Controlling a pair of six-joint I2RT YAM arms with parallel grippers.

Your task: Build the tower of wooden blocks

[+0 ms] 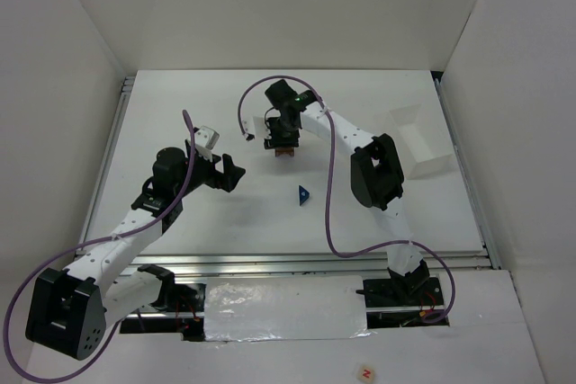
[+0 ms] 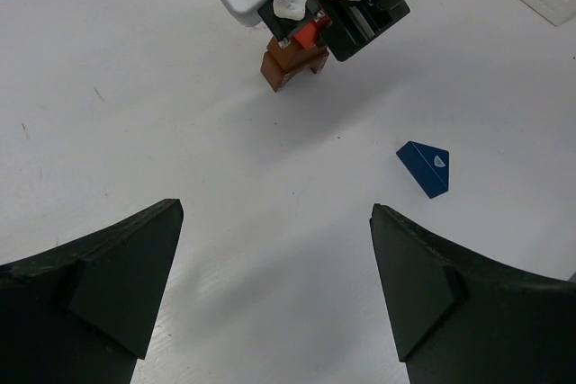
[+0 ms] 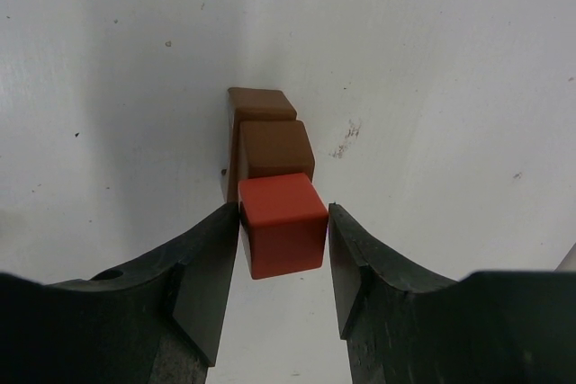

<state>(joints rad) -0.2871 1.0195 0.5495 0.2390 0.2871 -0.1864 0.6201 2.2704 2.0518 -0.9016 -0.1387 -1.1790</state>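
- the wood block tower (image 1: pixel 285 151) stands on the matte white table (image 1: pixel 180 123), under the right arm's wrist: two smooth brown blocks (image 3: pixel 273 146), the lower one an arch, stepped, with one glossy red cube (image 3: pixel 281 238) on top.
- one blue triangular wedge (image 2: pixel 425 166) lies flat on the table, apart from the tower.
- the right gripper (image 3: pixel 283 215) has its two black jaws narrow, flanking the red cube. one touches its edge and a sliver of gap shows at the other. i cannot tell whether it grips.
- the left gripper (image 2: pixel 276 208) is spread wide, holding nothing.
- one white tray (image 1: pixel 423 165) sits at the right.
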